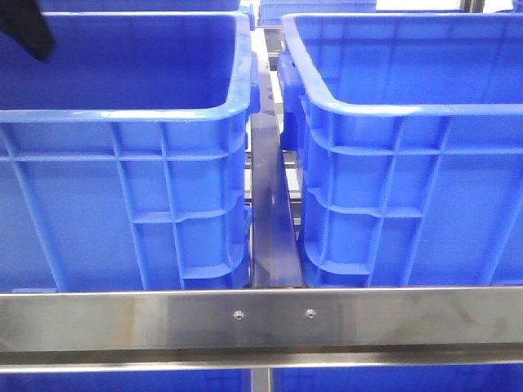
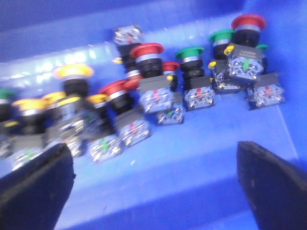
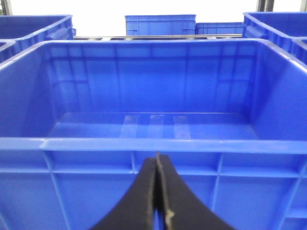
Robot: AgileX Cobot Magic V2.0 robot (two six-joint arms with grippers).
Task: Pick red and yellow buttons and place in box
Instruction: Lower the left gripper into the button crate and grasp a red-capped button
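Observation:
In the left wrist view, several push buttons with red, yellow and green caps lie on the floor of a blue bin (image 2: 201,158). A red button (image 2: 147,50) sits mid-pile, another red one (image 2: 248,21) stands at one end, and a yellow button (image 2: 73,72) is at the other end. My left gripper (image 2: 156,184) is open and empty above the bin floor, short of the pile. My right gripper (image 3: 157,165) is shut and empty, in front of the near wall of an empty blue box (image 3: 153,143). In the front view only a dark bit of the left arm (image 1: 29,28) shows.
Two large blue bins stand side by side, the left bin (image 1: 122,114) and the right bin (image 1: 392,106), with a metal strip (image 1: 270,220) between them. A steel rail (image 1: 261,318) runs across the front. More blue bins (image 3: 160,24) stand behind.

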